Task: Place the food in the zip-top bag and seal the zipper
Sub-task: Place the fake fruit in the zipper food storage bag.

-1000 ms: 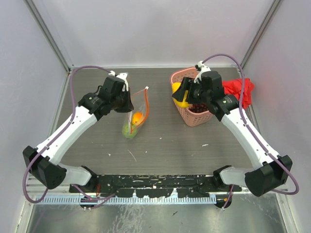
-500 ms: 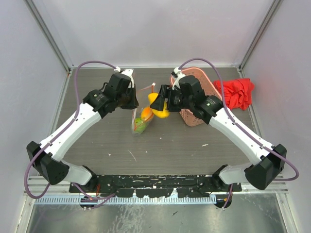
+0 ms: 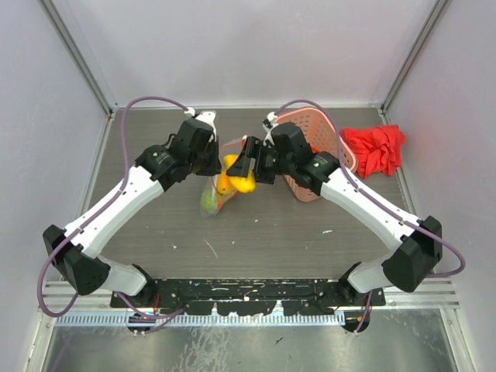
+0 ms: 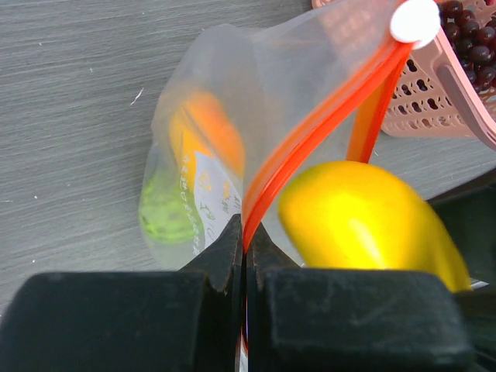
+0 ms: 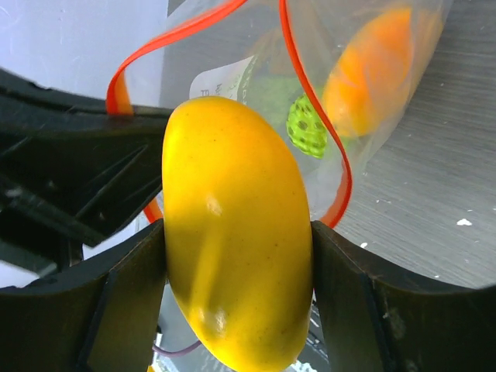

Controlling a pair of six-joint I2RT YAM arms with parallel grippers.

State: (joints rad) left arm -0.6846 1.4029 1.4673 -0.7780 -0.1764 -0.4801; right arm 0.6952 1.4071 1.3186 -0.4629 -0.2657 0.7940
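My left gripper is shut on the orange-red zipper of the clear zip-top bag, holding its mouth up and open. An orange piece and a bumpy lime-green ball lie inside the bag. My right gripper is shut on the yellow piece, right at the bag's mouth beside the zipper loop. The dark purple grape bunch lies in the pink basket.
The pink lattice basket stands just right of the bag, behind my right arm. A red cloth lies at the far right by the wall. Side walls close in the table.
My right gripper carried the yellow piece from over the pink basket leftward to the bag's mouth. My left gripper raised the bag and shifted it slightly right, still pinching the zipper.
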